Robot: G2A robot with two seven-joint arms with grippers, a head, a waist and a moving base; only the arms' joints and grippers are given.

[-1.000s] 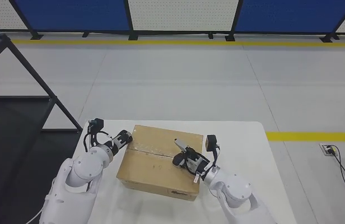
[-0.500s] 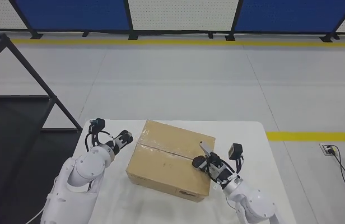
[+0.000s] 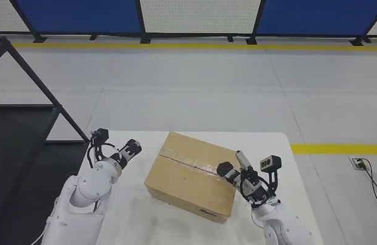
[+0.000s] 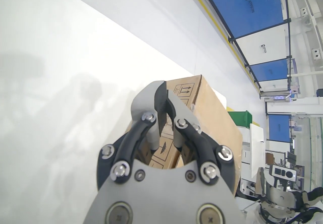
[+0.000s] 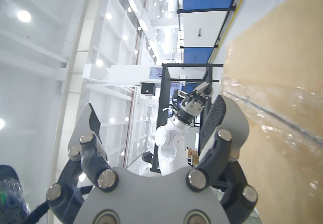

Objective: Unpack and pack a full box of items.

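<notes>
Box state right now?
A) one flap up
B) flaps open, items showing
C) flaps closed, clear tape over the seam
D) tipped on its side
C: the cardboard box stands on its base with both top flaps flat, and a strip of clear tape runs along the centre seam; the right wrist view shows the same glossy tape across the closed top.

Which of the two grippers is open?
The right gripper, beside the cardboard box: its fingers stand wide apart, while the left gripper is shut, fingers together.
</notes>
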